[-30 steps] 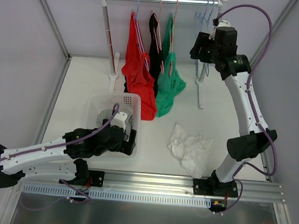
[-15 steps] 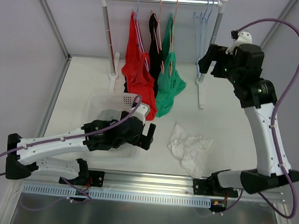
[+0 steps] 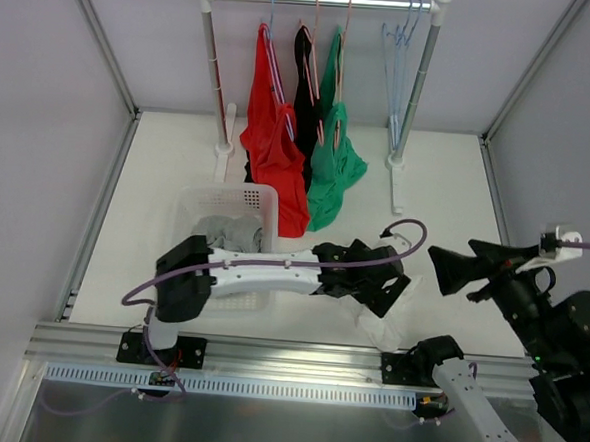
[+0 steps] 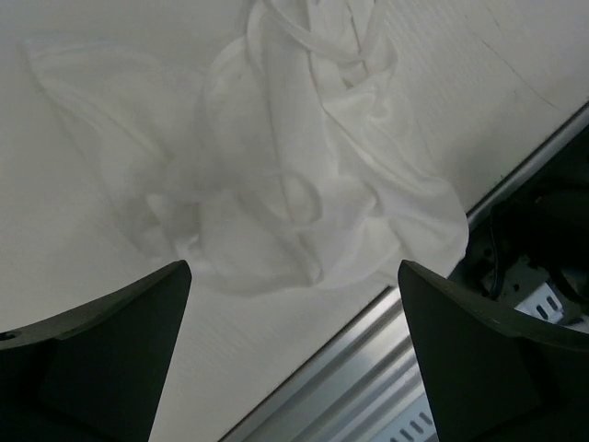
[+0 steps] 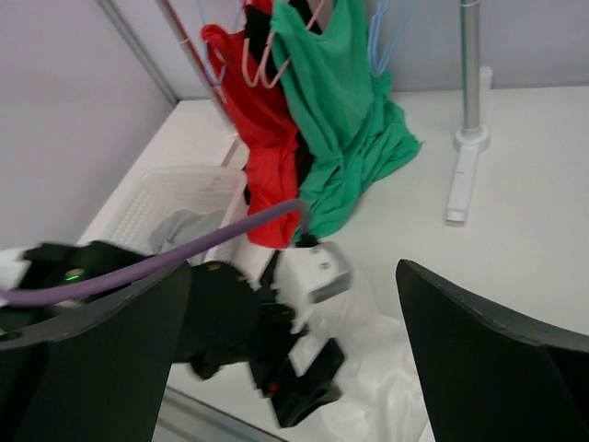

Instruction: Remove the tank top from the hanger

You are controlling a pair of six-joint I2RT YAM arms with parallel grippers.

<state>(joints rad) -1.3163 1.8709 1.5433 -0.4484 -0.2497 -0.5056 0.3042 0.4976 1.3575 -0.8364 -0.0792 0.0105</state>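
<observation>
Left wrist view: the white top (image 4: 304, 184) lies crumpled on the counter (image 4: 64, 212) near the rail (image 4: 354, 387), the left hand (image 4: 291, 267) poised wide open and empty above it, likely to grasp it, while the right hand (image 3: 452, 273) gapes empty well aside.

From above, my left gripper (image 3: 383, 290) covers most of the crumpled white cloth (image 3: 380, 331), I can see only a sliver of the black tank top (image 3: 305, 91) between the red tank top (image 3: 270, 139) and green tank top (image 3: 334, 158), and my right arm (image 3: 558, 337) runs off the frame's corner.
</observation>
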